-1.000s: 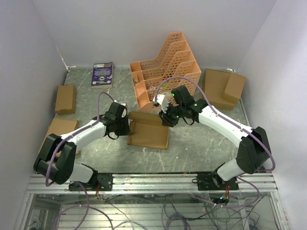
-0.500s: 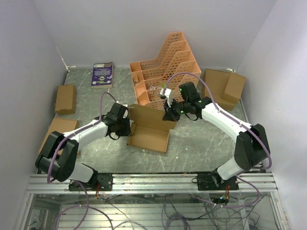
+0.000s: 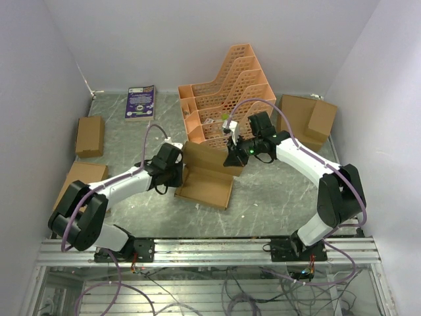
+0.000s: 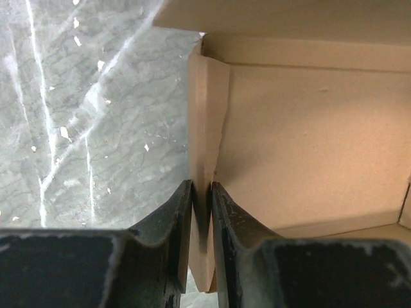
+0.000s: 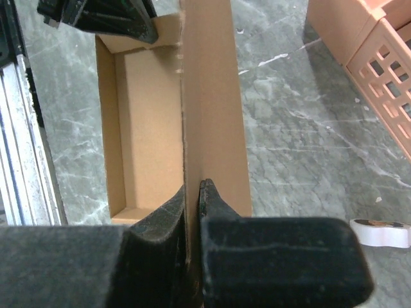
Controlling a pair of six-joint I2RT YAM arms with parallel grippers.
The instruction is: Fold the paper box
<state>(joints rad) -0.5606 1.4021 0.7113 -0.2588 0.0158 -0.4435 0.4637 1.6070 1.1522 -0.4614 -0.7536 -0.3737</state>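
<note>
The paper box (image 3: 205, 187) lies as a shallow open tray on the table's middle, its lid (image 3: 209, 157) raised upright at the far side. My left gripper (image 3: 179, 172) is at the box's left wall (image 4: 204, 115), and its jaws are opening around that thin wall, one finger inside the tray and one outside. My right gripper (image 3: 231, 158) is shut on the lid's right end (image 5: 215, 96), the sheet pinched edge-on between the pads. The tray floor (image 5: 151, 128) shows bare cardboard.
An orange lattice file rack (image 3: 227, 92) stands just behind the box. Ready-made brown boxes sit at the left (image 3: 89, 135), front left (image 3: 82, 178) and back right (image 3: 306, 122). A purple booklet (image 3: 141, 102) lies far left; a white tape roll (image 5: 382, 232) lies near the rack.
The right gripper closed on the lid. The left gripper shifted slightly right along the left wall.
</note>
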